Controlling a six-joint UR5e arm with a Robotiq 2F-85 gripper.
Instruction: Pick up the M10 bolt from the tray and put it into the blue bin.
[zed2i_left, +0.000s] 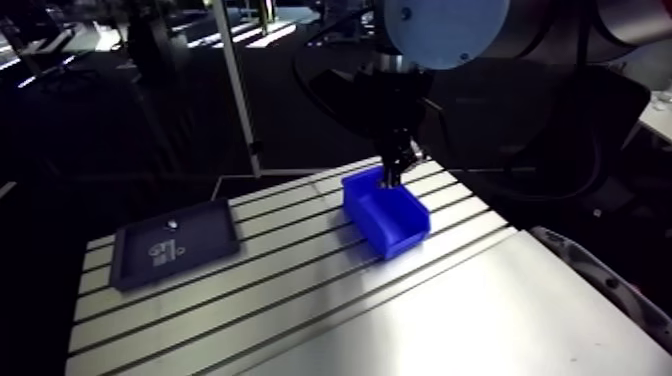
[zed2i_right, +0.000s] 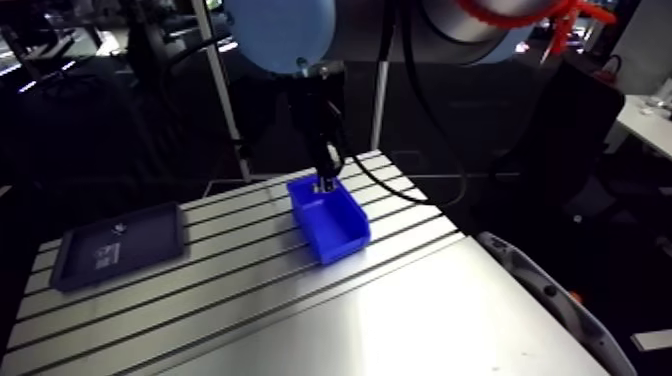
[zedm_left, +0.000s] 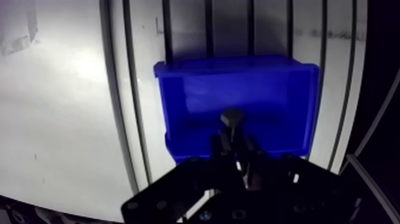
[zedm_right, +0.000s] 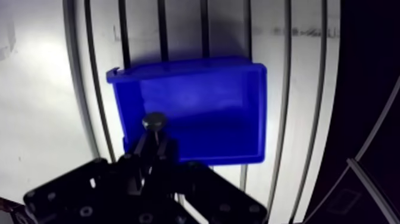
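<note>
Only the wrist view shows the grasp. The jaws are closed on the dark metal M10 bolt (zedm_left: 232, 117), whose round head sticks out just past the fingertips. Its shank runs back between them, so the long axis seems to lie in line with the jaws, head pointing down toward the bin. Beneath the bolt lies the hollow of the blue plastic open-topped bin (zedm_left: 238, 64), the head being over the half nearer the jaws.

The arm view is too dim to make out the bolt. It shows the wrist hanging upright over the bin's far end, and the shallow dark rectangular tray (zed2i_left: 210, 225) well apart across the slotted aluminium counter (zed2i_left: 300, 310). A few small pale parts (zed2i_left: 165, 250) lie in the tray.
</note>
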